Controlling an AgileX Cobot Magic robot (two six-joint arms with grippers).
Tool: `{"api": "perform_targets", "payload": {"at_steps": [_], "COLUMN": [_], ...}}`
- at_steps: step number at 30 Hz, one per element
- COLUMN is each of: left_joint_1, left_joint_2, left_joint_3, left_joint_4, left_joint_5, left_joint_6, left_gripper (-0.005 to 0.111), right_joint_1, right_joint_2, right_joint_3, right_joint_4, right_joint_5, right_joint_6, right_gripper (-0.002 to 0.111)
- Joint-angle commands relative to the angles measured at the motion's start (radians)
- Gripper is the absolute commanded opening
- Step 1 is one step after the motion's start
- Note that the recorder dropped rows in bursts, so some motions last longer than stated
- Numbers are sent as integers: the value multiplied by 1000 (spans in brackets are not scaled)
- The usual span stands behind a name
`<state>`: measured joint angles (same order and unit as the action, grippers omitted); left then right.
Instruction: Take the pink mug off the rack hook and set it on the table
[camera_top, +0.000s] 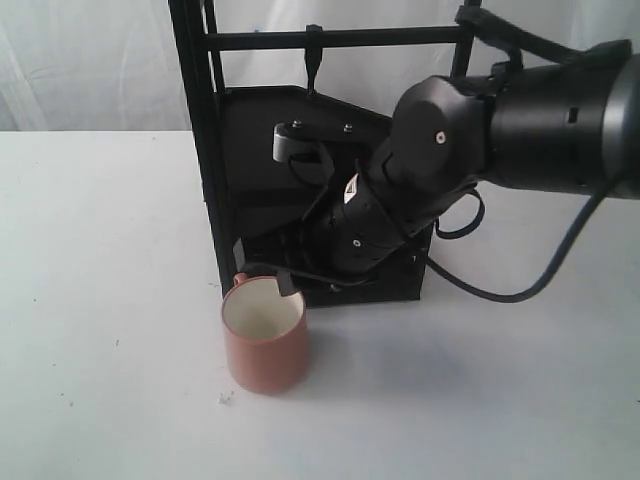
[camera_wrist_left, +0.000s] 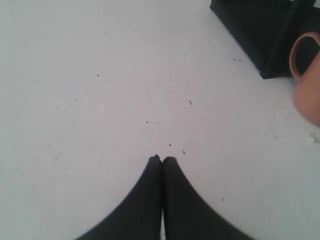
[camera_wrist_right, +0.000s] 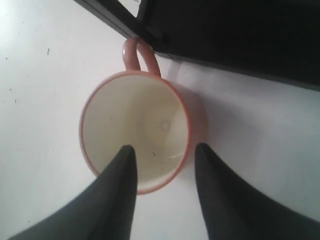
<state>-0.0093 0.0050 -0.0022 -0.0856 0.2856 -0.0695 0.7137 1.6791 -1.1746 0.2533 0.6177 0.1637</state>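
The pink mug (camera_top: 265, 350) stands upright on the white table (camera_top: 100, 250), just in front of the black rack's (camera_top: 200, 150) base, its handle toward the rack. The rack hook (camera_top: 313, 60) on the top crossbar is bare. My right gripper (camera_top: 270, 278) hangs open over the mug's rim. In the right wrist view the right gripper (camera_wrist_right: 165, 147) has one finger over the cream inside of the mug (camera_wrist_right: 135, 125) and the other outside its wall, gaps on both sides. My left gripper (camera_wrist_left: 162, 158) is shut and empty above the table (camera_wrist_left: 100, 100); the mug (camera_wrist_left: 310, 95) lies off to one side.
The right arm's bulky black body (camera_top: 480, 130) and its cable (camera_top: 540, 270) cross in front of the rack's lower shelf. A small white crumb (camera_top: 224, 399) lies by the mug. The rack's corner (camera_wrist_left: 265, 45) shows in the left wrist view.
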Motion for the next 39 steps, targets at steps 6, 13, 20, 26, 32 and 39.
{"api": "perform_targets", "payload": {"at_steps": [6, 13, 20, 26, 32, 39], "left_joint_1": [-2, -2, -2, -2, -2, -2], "left_joint_2": [-5, -5, -5, -5, -5, -5], "left_joint_3": [2, 2, 2, 2, 2, 2], "left_joint_4": [-7, -7, -7, -7, -7, -7], "left_joint_5": [-1, -1, -1, -1, -1, -1], "left_joint_6": [-1, -1, -1, -1, -1, -1], "left_gripper": [0, 0, 0, 0, 0, 0], "right_joint_1": [-8, -8, -8, -8, -8, -6], "right_joint_2": [85, 117, 150, 158, 158, 118], "right_joint_3": [-48, -50, -50, -50, -50, -50], "right_joint_4": [-71, -74, -69, -69, -69, -76], "right_joint_5": [11, 8, 13, 44, 68, 182], "right_joint_6": [33, 35, 35, 12, -29, -108], "right_gripper": [37, 37, 37, 29, 11, 9]}}
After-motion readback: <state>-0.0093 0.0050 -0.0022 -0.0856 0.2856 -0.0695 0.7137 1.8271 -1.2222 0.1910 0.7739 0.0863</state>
